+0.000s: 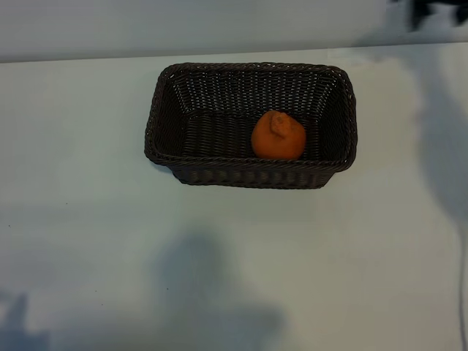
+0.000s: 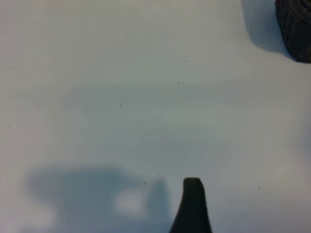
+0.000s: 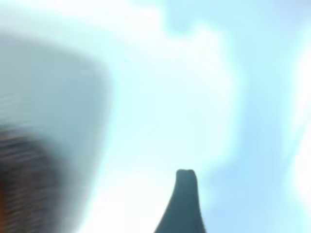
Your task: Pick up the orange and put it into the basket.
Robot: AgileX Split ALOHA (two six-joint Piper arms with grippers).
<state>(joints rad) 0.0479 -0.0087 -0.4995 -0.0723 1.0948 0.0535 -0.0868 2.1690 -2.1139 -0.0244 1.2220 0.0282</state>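
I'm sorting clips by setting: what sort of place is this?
Probably a lab or test bench, not a home: a bare white table, a plain wall behind it, and just one basket holding an orange.

Even, soft light on exterior view; diffuse shadows on the table (image 1: 88,219) in front of the basket (image 1: 248,175) and to its right. Left wrist view clear, faint shadow patches. Right wrist view overexposed, heavily motion-blurred; basket (image 3: 29,174) smeared.
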